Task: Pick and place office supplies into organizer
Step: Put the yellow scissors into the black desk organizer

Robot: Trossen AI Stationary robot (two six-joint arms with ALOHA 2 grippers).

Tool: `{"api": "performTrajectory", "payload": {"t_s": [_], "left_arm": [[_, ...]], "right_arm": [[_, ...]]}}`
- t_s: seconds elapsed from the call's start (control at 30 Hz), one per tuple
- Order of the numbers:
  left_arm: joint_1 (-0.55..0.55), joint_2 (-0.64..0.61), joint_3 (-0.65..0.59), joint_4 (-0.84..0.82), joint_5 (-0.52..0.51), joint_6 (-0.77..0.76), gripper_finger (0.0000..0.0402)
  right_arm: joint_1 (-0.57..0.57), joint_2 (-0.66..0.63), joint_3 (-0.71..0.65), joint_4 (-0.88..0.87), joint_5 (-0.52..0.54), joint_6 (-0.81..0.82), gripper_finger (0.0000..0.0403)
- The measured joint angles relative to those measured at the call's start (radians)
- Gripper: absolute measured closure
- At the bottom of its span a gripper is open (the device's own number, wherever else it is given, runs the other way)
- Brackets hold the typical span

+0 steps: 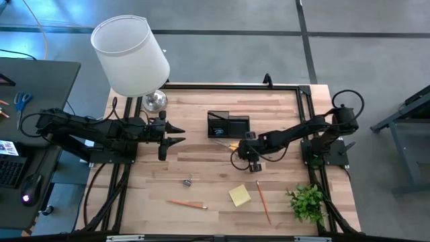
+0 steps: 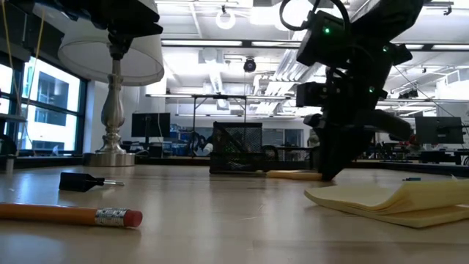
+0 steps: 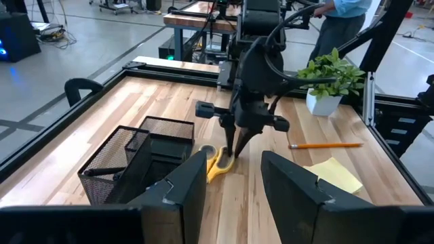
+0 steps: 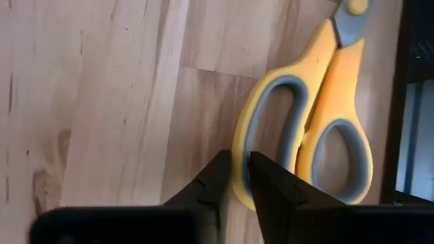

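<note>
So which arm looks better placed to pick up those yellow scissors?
The right. Its tool is down at the yellow scissors beside the organizer, fingers nearly closed around one handle loop. The left tool hovers open farther away.

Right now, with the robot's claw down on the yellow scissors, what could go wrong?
1. The right end effector pinches only the thin rim of one handle loop of the scissors, so they might slip or swing when lifted.
2. The scissors lie right beside the organizer, so a lift could bump its wall.
3. The organizer already holds something dark, so the long scissors might catch going in.
The left end effector waits, open, to one side.
</note>
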Motion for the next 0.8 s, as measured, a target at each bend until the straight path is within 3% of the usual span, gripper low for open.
{"api": "performTrajectory", "payload": {"t_s": [0.1,0.27,0.6,0.8], "left_arm": [[0.0,0.0,0.0,0.0,0.0,0.0,0.027],[0.0,-0.001,0.0,0.0,-0.045,0.0,0.027],[0.0,-0.001,0.0,0.012,-0.065,0.0,0.027],[0.0,-0.001,0.0,0.062,0.029,-0.003,0.027]], "right_arm": [[0.009,0.004,0.031,-0.05,0.011,-0.023,0.0391],[0.049,0.009,0.131,-0.212,0.123,-0.068,0.0395],[0.177,0.007,0.487,-0.741,0.301,-0.138,0.0398],[0.18,0.006,0.64,-0.934,0.462,-0.265,0.04]]}}
